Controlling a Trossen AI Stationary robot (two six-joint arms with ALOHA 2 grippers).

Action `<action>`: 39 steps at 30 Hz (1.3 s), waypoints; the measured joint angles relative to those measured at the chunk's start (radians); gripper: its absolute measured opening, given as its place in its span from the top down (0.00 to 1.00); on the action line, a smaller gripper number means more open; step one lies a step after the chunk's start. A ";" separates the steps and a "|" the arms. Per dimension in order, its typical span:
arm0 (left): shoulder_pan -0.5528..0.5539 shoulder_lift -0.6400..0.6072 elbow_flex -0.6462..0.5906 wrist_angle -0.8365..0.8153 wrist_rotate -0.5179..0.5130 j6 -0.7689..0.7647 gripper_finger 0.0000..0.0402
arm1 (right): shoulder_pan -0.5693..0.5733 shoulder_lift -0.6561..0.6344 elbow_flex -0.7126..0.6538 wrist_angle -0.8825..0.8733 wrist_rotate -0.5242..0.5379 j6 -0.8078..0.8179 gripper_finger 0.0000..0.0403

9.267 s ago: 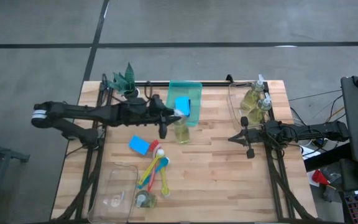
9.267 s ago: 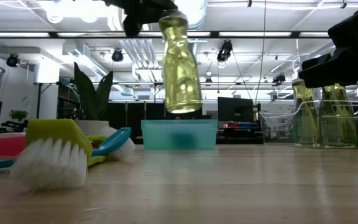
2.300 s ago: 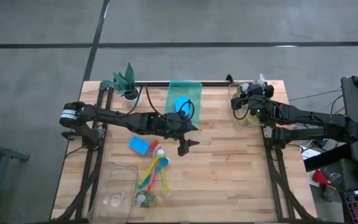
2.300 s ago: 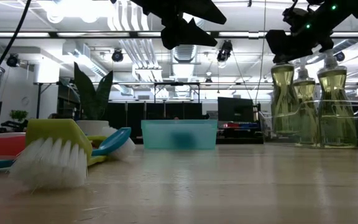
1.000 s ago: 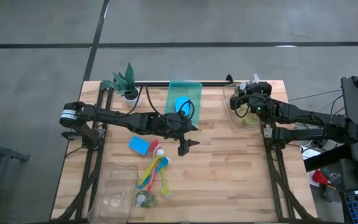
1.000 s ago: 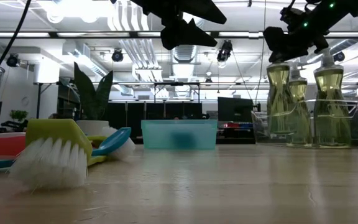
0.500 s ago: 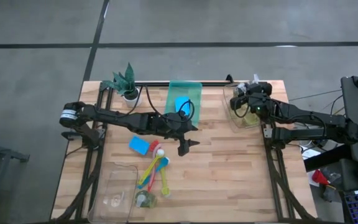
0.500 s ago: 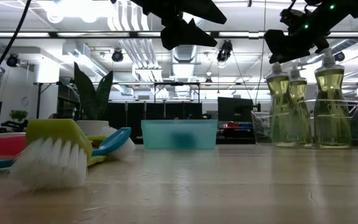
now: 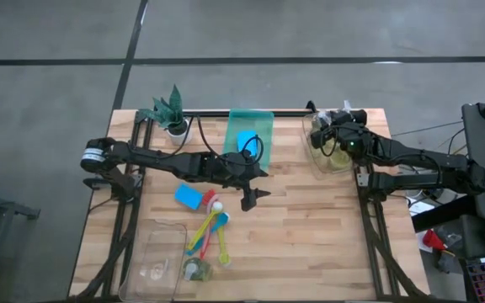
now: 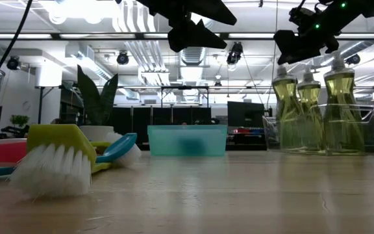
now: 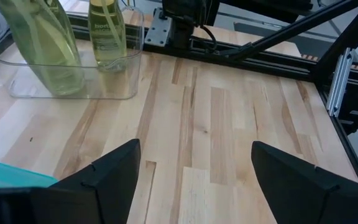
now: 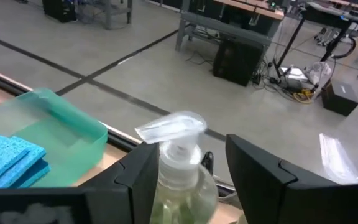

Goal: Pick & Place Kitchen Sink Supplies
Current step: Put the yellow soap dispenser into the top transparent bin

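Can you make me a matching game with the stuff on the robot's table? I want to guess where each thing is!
Things:
1. soap bottles
2. blue sponge
3. brushes
4. potted plant

Places:
A. in the green tray
B. lying on the bare wood
C. at a far corner of the table
D. standing in a clear tray

Pairs: 1-D, 2-A, 3-B, 4-C
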 joint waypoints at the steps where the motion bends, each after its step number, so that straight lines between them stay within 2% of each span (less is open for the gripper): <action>1: 0.000 0.000 0.000 0.000 0.000 0.000 0.26 | 0.000 0.000 0.000 0.000 0.001 -0.005 0.54; 21: 0.000 0.000 0.000 0.000 0.000 -0.001 0.26 | 0.001 -0.059 0.022 -0.005 0.009 0.018 0.52; 24: 0.000 0.000 0.000 -0.001 0.000 -0.001 0.26 | 0.003 -0.077 0.043 -0.001 -0.018 0.017 0.52; 28: -0.002 0.000 0.000 -0.001 0.030 -0.002 0.26 | 0.003 -0.093 0.059 0.014 -0.209 0.014 0.52; 35: -0.009 -0.044 -0.002 -0.008 0.271 -0.033 0.27 | 0.003 -0.077 0.055 0.084 -0.658 -0.016 0.55; 39: -0.023 -0.094 -0.002 -0.041 0.395 -0.026 0.27 | 0.003 -0.060 0.054 0.126 -0.833 -0.043 0.56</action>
